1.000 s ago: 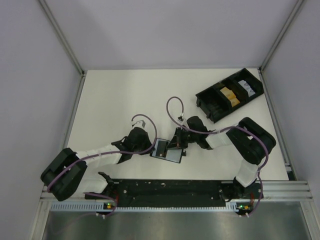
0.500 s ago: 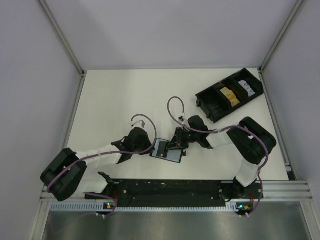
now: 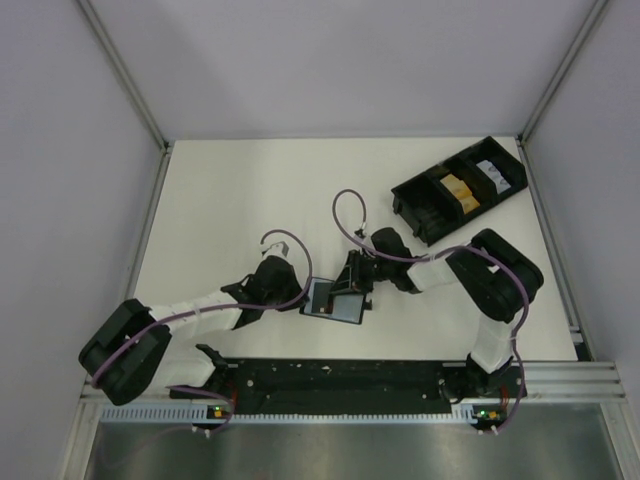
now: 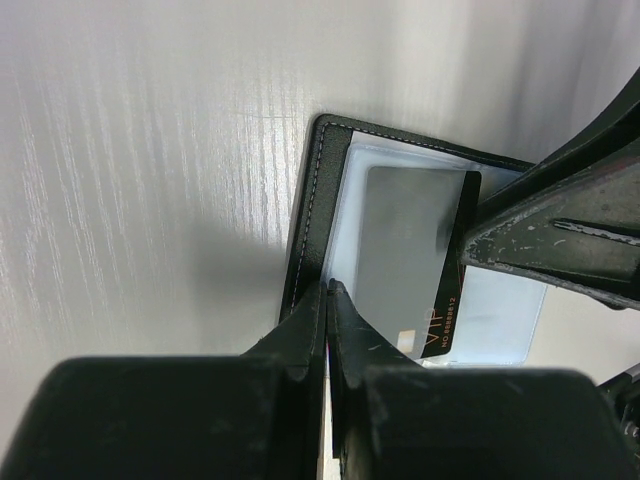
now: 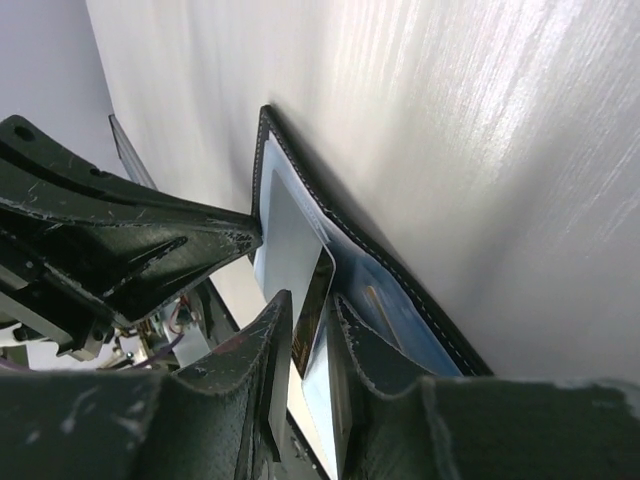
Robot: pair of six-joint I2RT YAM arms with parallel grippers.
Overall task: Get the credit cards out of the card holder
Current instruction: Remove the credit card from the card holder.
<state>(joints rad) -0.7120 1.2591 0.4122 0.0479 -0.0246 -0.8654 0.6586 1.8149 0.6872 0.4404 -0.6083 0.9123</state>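
Note:
The black card holder (image 3: 335, 300) lies open on the table between my two grippers, its blue-grey inside (image 4: 500, 310) facing up. A dark credit card (image 4: 410, 255) with orange "VIP" lettering sticks partly out of its pocket. My left gripper (image 4: 328, 289) is shut, its tips resting on the holder's left edge (image 4: 303, 230). My right gripper (image 5: 312, 298) comes in from the other side. Its jaws stand a little apart, and the card's edge (image 5: 318, 290) sits between them with gaps showing. In the top view the left gripper (image 3: 304, 296) and right gripper (image 3: 353, 287) flank the holder.
A long black compartmented tray (image 3: 430, 185) stands at the back right, with an orange-yellow card (image 3: 457, 188) and a white item (image 3: 489, 172) in its compartments. Purple cables loop above both wrists. A black rail (image 3: 340, 375) runs along the near edge.
The right gripper's jaws have parted slightly around the dark card, and its wrist has shifted a little left. The left gripper and the holder have stayed put.

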